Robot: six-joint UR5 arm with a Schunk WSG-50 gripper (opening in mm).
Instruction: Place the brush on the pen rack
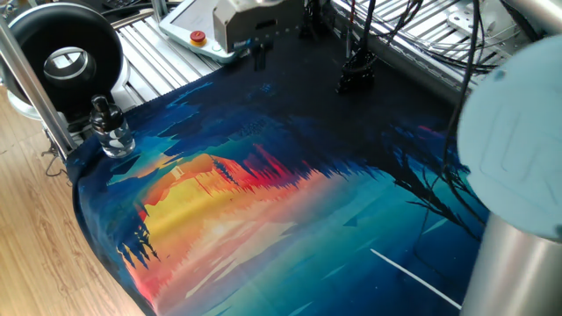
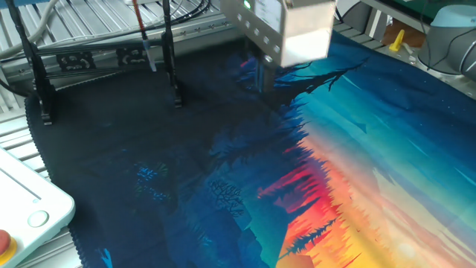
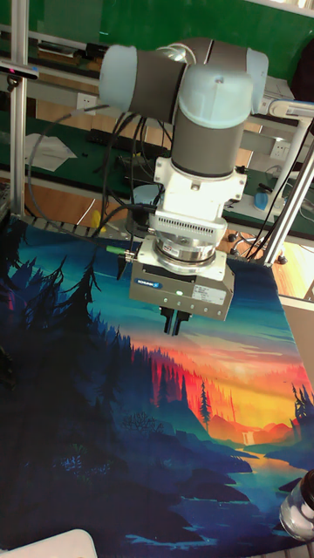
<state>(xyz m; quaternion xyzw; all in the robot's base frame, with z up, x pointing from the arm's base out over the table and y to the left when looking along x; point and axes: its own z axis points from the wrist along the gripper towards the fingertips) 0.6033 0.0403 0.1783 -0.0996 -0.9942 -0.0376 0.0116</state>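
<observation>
- Fingers (image 3: 174,323): drawn close together in the tall view, with no gap visible. Nothing can be made out between them. They point straight down.
- The fingers hang under a grey housing (image 3: 181,286) at centre frame, over the teal sky part of the mat (image 3: 78,410). Whether the tips touch the mat cannot be told.
- In one fixed view the fingers sit top centre, over the black zone of the mat. Behind the housing lies a white pendant (image 1: 195,26) with a red button.
- Rack (image 1: 358,70): small, black and jagged. It stands on the black zone in the upper middle of the frame, right of the fingers and apart from them, at the foot of the black poles.
- Brush (image 2: 146,45): a thin stick, red above and pale below, tilted. It shows upper left in the other fixed view, just beside a black pole (image 2: 168,45) and well left of the housing. What holds it cannot be told.
- Bottle (image 1: 110,130): clear with a black stopper, at the left edge of the mat.
- White streak (image 1: 413,276): printed on the blue area, lower right.
- Arm joint (image 1: 514,149): fills the right edge, out of focus.
</observation>
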